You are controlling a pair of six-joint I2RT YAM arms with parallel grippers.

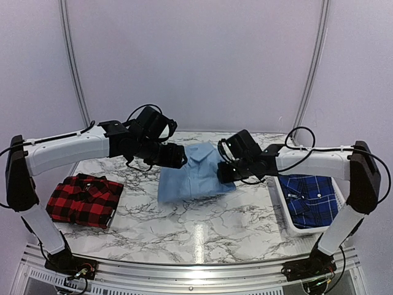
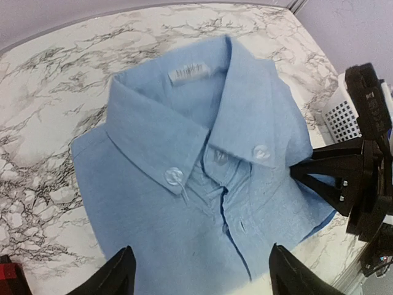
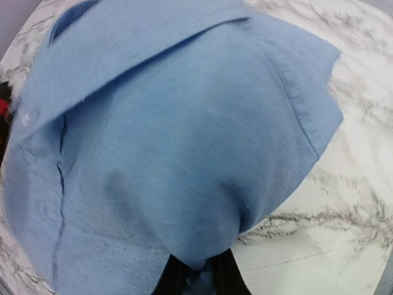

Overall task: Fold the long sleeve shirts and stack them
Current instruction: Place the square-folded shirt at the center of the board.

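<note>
Centrally on the marble table lies the light blue shirt, folded into a compact shape with its collar towards the far side. The collar is buttoned down at both tips, and a small white label shows inside the neck. The left gripper hangs over the shirt's far left part, above the buttoned front. Its jaws are spread wide and hold nothing, and the cloth shows between the two fingers.

The right gripper sits at the shirt's right edge. Its jaws are pressed together and pinch a fold of the blue cloth, which the right wrist view shows bunched down into them. The cloth around that fold rises in a soft hump above the table.

At the near left of the table lies the red-and-black check shirt, folded flat and well apart from the blue one. On the right, a white basket holds the dark blue plaid shirt, folded with its collar up. The right arm passes over the basket's far end.
</note>
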